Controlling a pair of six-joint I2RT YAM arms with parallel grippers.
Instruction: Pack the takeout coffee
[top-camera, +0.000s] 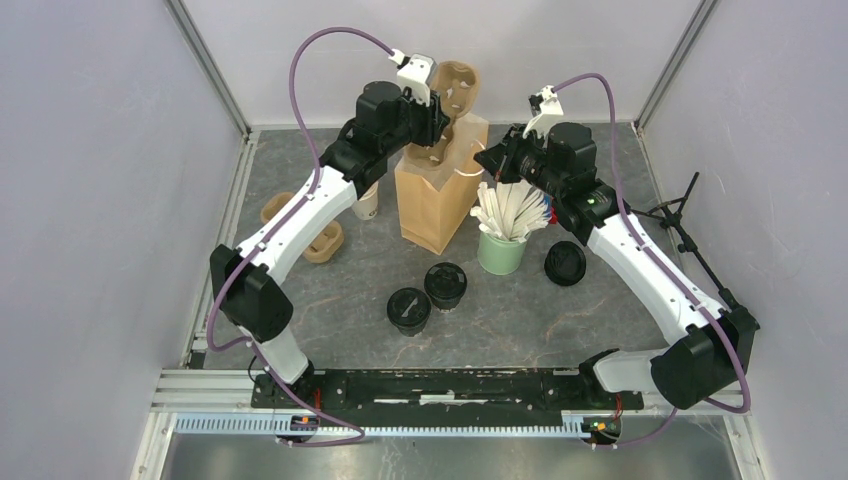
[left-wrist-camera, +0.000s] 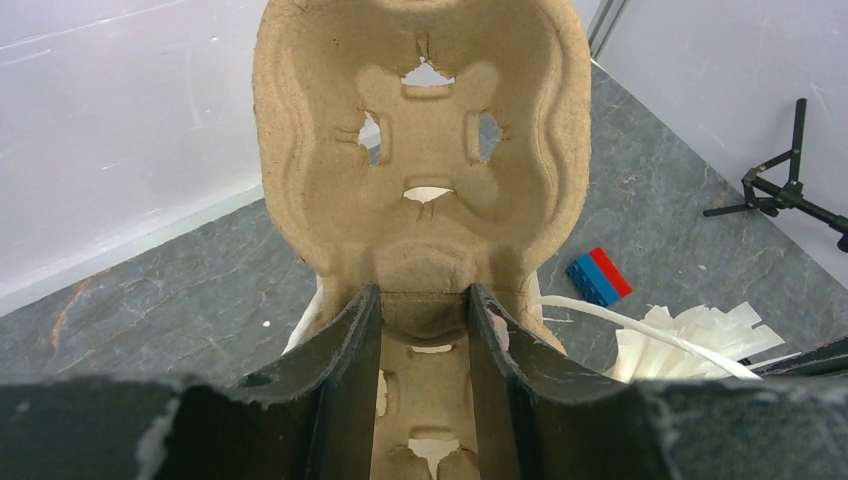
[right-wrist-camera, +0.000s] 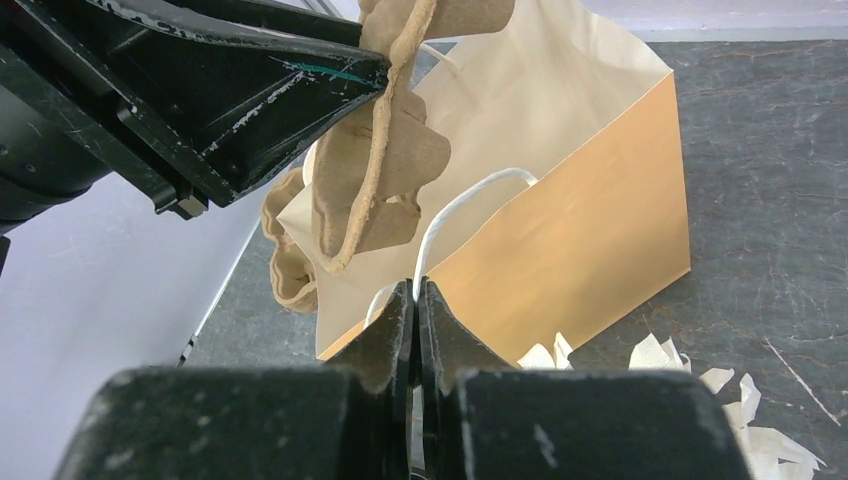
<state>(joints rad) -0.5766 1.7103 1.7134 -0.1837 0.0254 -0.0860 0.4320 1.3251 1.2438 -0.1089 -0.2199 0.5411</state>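
Note:
Two takeout coffee cups with black lids stand on the table in front of the brown paper bag, apart from both grippers. My left gripper is shut on a moulded cardboard cup carrier, held upright over the bag's open mouth. In the left wrist view the carrier fills the frame and the left gripper clamps a ridge of it. My right gripper is shut on the bag's white handle, with the bag just beyond it.
A green cup of white sticks stands right of the bag, and a loose black lid lies further right. A lidless cream cup and a spare cardboard carrier sit left of the bag. A blue and red brick lies behind.

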